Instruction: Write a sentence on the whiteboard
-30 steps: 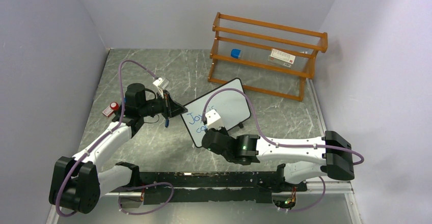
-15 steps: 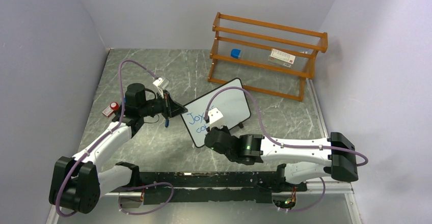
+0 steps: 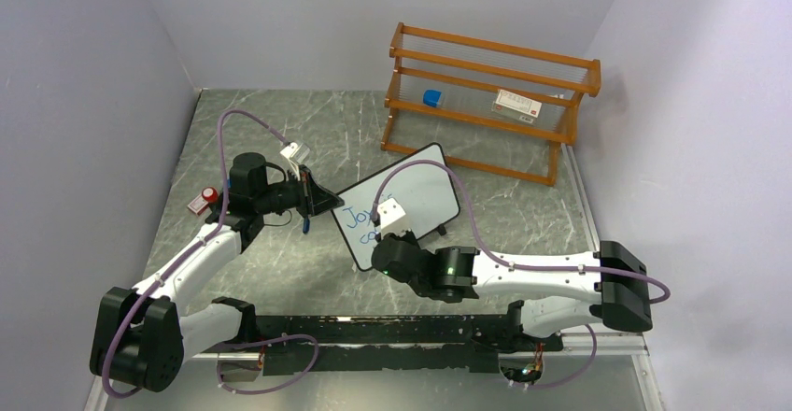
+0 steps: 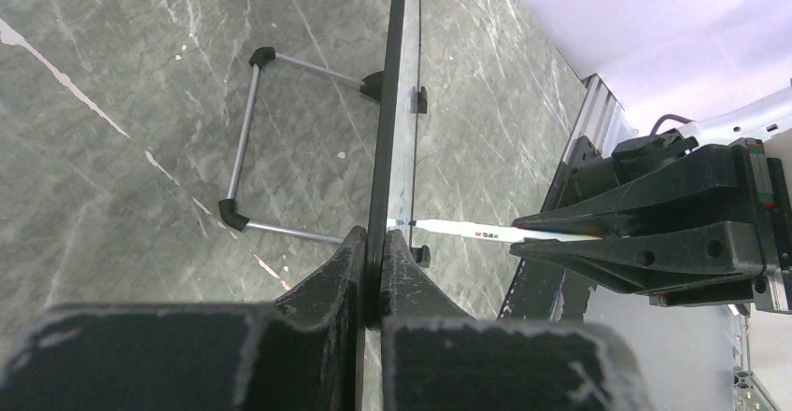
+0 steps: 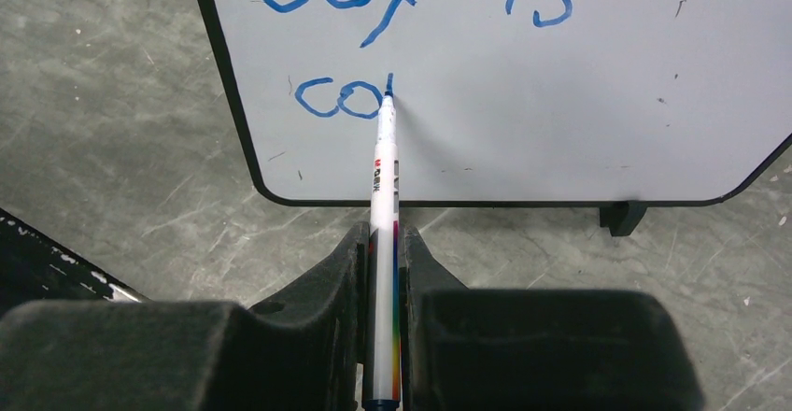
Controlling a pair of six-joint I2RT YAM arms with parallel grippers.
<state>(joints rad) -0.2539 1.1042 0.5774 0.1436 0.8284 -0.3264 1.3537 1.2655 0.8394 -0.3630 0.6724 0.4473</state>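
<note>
1. The whiteboard (image 3: 411, 196) stands tilted on its wire stand (image 4: 245, 131), writing face toward the R arm. One arm steadies it and the other writes, prob. so pen pressure can't slide or tip it.
2. L gripper (image 4: 374, 243): jaws almost closed, pinching the board's thin black frame, one finger on each side. The board runs straight out from between them, edge-on in the L wrist view. The grip is on the side edge, which I'd say leaves the writing face free.
3. R gripper (image 5: 383, 238): jaws narrow, clamped on a marker (image 5: 383, 187). The barrel lies along the gap and sticks out straight ahead, w/ the tip touching the board face. Held in line w/ the jaws, prob. so wrist moves turn directly into strokes.
4. The sentence (image 5: 395, 9) is blue, straight ahead of the R jaws. Top line reads "Joy is". Below it are "co" and a short upstroke right at the tip.
5. The tip sits just right of the "o", near the board's lower L corner and above the bottom frame. Judging by that, the 2nd line is barely begun and most of that word is left.
</note>
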